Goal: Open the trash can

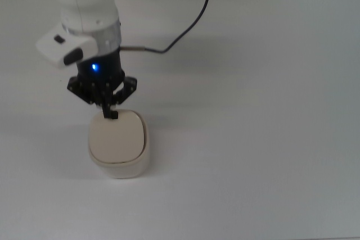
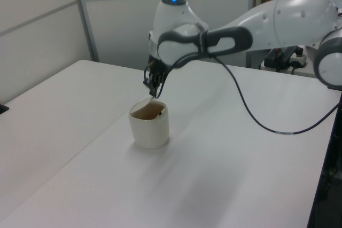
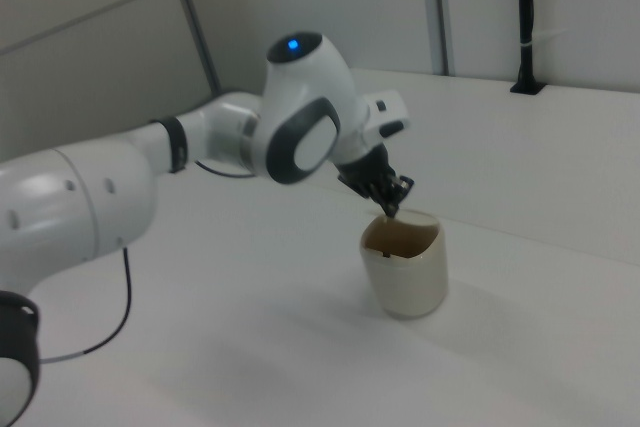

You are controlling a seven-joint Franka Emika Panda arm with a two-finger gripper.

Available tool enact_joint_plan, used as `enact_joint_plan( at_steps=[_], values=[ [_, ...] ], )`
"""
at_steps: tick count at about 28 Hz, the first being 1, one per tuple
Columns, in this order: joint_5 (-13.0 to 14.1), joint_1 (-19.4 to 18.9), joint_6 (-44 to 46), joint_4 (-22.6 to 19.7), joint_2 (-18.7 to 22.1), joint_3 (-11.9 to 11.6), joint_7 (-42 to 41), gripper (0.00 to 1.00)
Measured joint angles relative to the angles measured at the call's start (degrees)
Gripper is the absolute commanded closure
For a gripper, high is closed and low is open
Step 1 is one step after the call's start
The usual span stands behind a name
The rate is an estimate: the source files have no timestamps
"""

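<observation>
The trash can [image 1: 125, 166] is a small cream bin standing on the white table. Its beige lid [image 1: 117, 139] is tilted up off the rim. A brownish inside [image 2: 147, 112] shows in the left view and the same inside [image 3: 398, 238] in the right view. My gripper [image 1: 110, 114] is shut, its fingers pressed into one black tip. It hangs just above the can's edge nearest the arm, at the top view's upper side. In the left view the gripper [image 2: 153, 93] is a little above the can [image 2: 150, 131], next to the raised lid edge. The button is the small dark spot at the can's rim.
A dark cable [image 1: 188, 26] runs from the wrist back over the table [image 1: 253, 139]. Grey wall panels [image 2: 107, 14] stand behind the table in the left view. A black post [image 3: 526, 27] rises at the table's far edge in the right view.
</observation>
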State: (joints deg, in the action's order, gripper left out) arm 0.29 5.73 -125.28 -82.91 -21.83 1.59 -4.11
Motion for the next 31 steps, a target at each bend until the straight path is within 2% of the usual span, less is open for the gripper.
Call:
enact_joint_plan(
  at_steps=[8, 19, 24, 26, 27, 29, 30, 31],
  values=[
    [0.9, -0.2, 12.7, 0.2, 7.4, 0.6, 0.0, 1.00],
    [0.9, -0.9, 24.7, 0.1, 13.0, 4.7, 3.4, 1.00],
    [0.9, -2.7, 29.2, -0.1, 14.9, 5.0, 3.9, 0.98],
    [0.9, -3.4, 30.2, -0.4, 15.9, 5.1, 4.4, 0.83],
    [0.9, -3.7, 30.4, -0.6, 16.3, 5.1, 4.5, 0.69],
    [0.9, -4.1, 30.7, -1.0, 17.1, 5.1, 4.7, 0.32],
    [0.9, -4.2, 30.8, -1.2, 17.4, 5.1, 4.7, 0.19],
    [0.9, -4.3, 30.8, -1.6, 17.8, 5.1, 4.8, 0.19]
  ],
)
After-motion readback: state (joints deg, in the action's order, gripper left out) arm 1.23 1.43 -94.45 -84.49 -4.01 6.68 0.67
